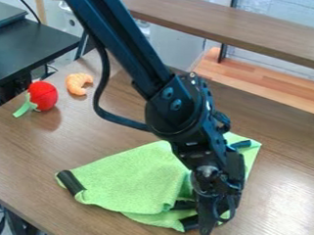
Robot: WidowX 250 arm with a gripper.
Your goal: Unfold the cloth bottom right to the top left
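Camera view: has the hand, cannot tell whether open, closed or gripping, at the near right edge of the part-folded cloth on the worktop. Shows red toy, orange toy farther back.

The arm runs off the top edge and, with the gripper, hides part of the cloth — how the layers fold behind them can't be made out. The black patch beside the gripper is partly covered; whether the gripper touches the cloth there, I can't tell. The wooden table, black table and shelf are cut off by the edges.
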